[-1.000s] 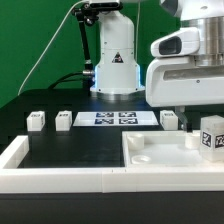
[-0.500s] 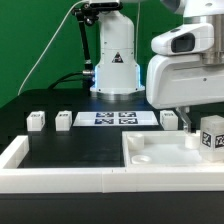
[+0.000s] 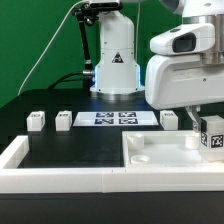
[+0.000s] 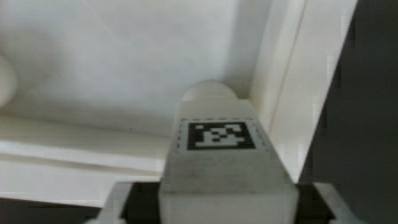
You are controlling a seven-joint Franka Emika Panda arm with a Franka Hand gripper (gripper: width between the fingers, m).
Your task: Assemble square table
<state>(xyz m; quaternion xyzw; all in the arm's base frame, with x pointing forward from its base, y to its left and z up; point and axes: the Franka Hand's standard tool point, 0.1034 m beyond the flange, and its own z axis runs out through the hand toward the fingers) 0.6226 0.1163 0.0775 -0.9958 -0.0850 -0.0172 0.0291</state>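
Observation:
The white square table top [image 3: 165,158] lies at the exterior view's lower right, against the white wall. My gripper [image 3: 211,128] hangs over its far right part and is shut on a white tagged leg [image 3: 212,138], standing upright in the tray's corner. In the wrist view the leg [image 4: 221,140] points down toward the tray's inside corner [image 4: 107,110], next to the raised rim [image 4: 288,60]. Three more legs [image 3: 36,121] [image 3: 64,119] [image 3: 169,120] lie in a row on the black worktop. The far fingertip is hidden behind the leg.
The marker board [image 3: 118,119] lies flat between the loose legs. The long low white wall [image 3: 60,178] edges the worktop at the front and left. The white robot base [image 3: 115,60] stands behind the board.
The gripper has turned in place. Nothing else has moved.

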